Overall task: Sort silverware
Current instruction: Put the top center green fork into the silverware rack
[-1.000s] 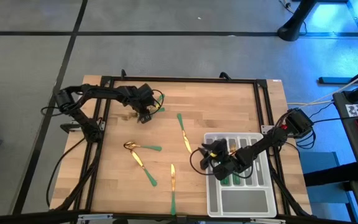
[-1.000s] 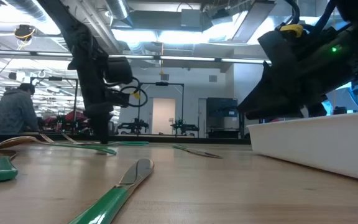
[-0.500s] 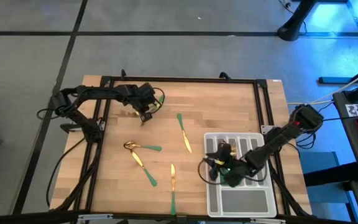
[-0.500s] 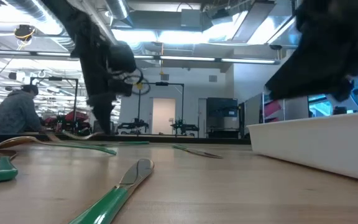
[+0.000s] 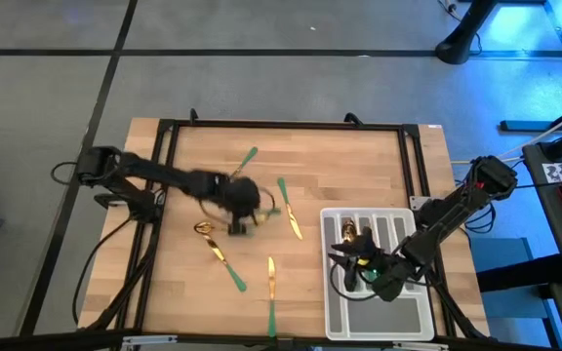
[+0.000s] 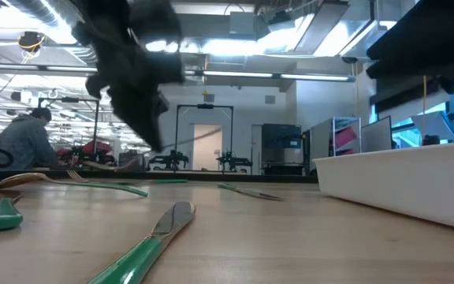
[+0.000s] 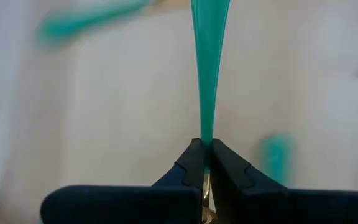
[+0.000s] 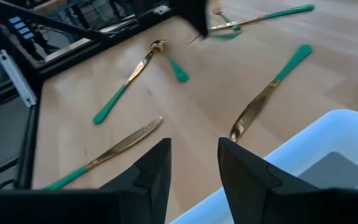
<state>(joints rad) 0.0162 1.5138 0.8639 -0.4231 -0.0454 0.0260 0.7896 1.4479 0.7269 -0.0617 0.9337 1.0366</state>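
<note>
My left gripper [image 5: 245, 200] [image 7: 204, 144] hangs blurred over the table's middle left, shut on one piece of silverware [image 7: 209, 62]; its green handle sticks out ahead of the fingers and its head is hidden. Several more green-handled gold pieces lie flat on the wood: one at the far side [image 5: 250, 156], one in the middle [image 5: 287, 210], a spoon [image 5: 203, 228], and two nearer the front [image 5: 224, 261] [image 5: 271, 288]. My right gripper [image 5: 357, 268] [image 8: 194, 149] stands open above the pale grey tray [image 5: 379, 317], nothing between its fingers. My left gripper pinches the piece between its two fingertips where the green handle narrows [image 7: 205, 134] toward the gold neck [image 7: 205, 186]. The handle runs on past the fingertips, in line with the fingers, which slant down. The piece is lifted clear of the table.
The tray's narrow slots hold sorted pieces [image 5: 351, 236]; its white wall [image 6: 400, 177] rises at the right. A black frame [image 5: 281, 125] rims the table. A person [image 6: 22, 138] sits in the room beyond. Bare wood lies along the far right [image 5: 359, 161].
My left gripper has risen from the table's far left with a piece of silverware and swung fast toward the middle and the near edge. My right gripper has gone up and toward the near edge over the tray, still open.
</note>
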